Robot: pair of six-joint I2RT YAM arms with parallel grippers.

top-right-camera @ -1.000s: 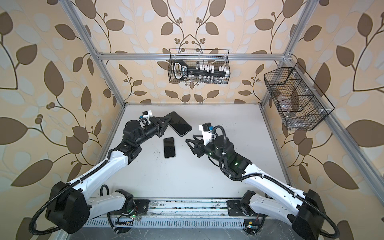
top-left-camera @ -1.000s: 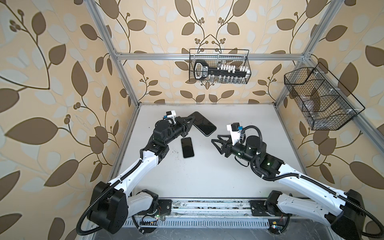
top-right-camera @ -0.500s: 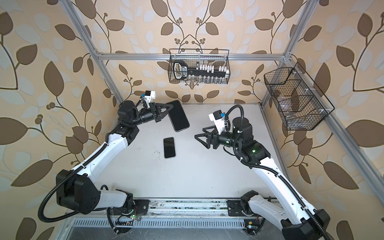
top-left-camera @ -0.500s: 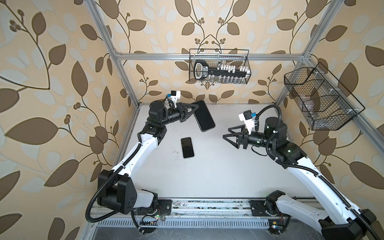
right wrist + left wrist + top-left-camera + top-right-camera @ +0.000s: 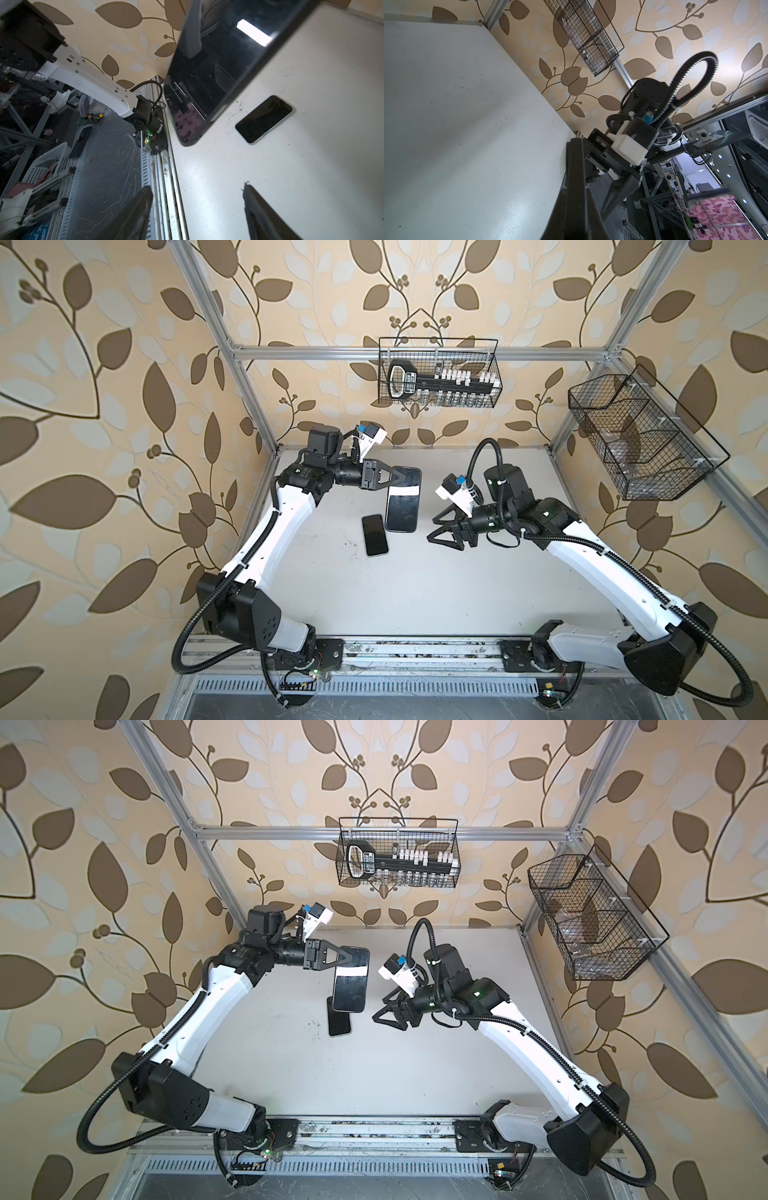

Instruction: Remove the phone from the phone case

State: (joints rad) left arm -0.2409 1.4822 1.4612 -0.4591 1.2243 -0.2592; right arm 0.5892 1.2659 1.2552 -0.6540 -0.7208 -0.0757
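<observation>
One end pinched in my left pincer (image 5: pixel 408 481), the glossy black cased phone (image 5: pixel 401 512) dangles above the white bench (image 5: pixel 415 605); right pincer (image 5: pixel 432 531) hovers spread alongside. Next, imo: grip the low corner's case rim, peel slowly w/o twisting.

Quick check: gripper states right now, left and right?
Left gripper: closed, holding the raised black phone.
Right gripper: open, holding nothing.

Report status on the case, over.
Status: left gripper shut on case, held off table; right gripper open, empty; phone flat on table, untouched; nothing blocking.
</observation>
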